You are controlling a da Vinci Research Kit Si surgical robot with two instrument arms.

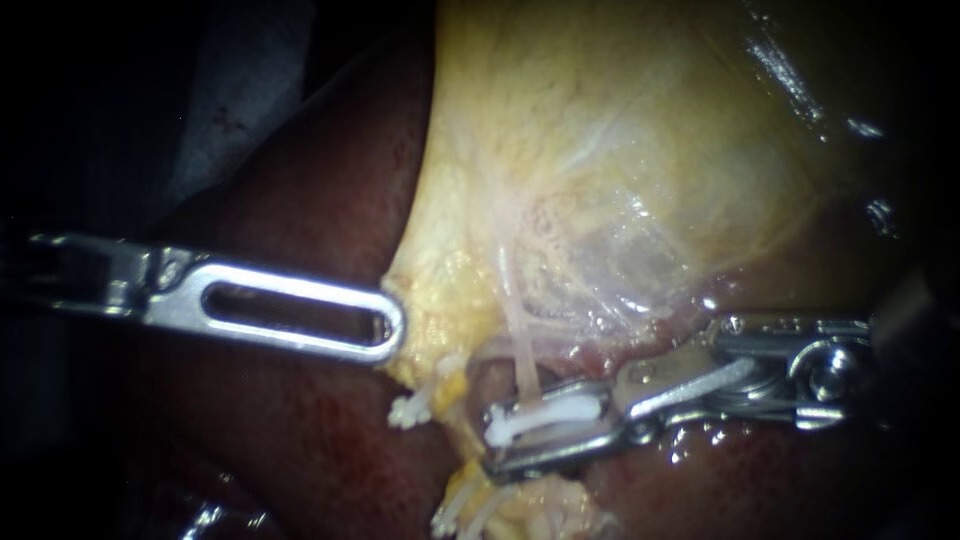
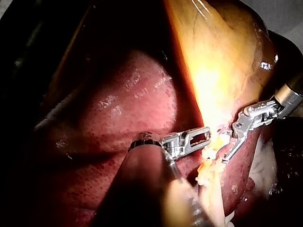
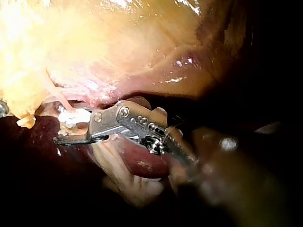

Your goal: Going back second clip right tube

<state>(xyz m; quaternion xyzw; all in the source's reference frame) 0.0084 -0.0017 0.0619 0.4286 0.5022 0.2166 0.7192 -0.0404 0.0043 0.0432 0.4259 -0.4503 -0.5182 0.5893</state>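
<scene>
Left instrument: hand clenched on gallbladder edge, likely to expose the tube. Right instrument: hand released, jaws parted around clip on tube, apparently ready for withdrawal.

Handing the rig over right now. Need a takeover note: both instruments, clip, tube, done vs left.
Left instrument: shut on the yellow edge of the gallbladder, holding it beside the liver.
Right instrument: open, straddling a white clip that lies across the pale tube.
Done: the clip looks closed on the tube, though its latch end is not clear enough to confirm.
Left: probably check the clip's seating, then back the right instrument straight out without snagging the clip or tube.
</scene>
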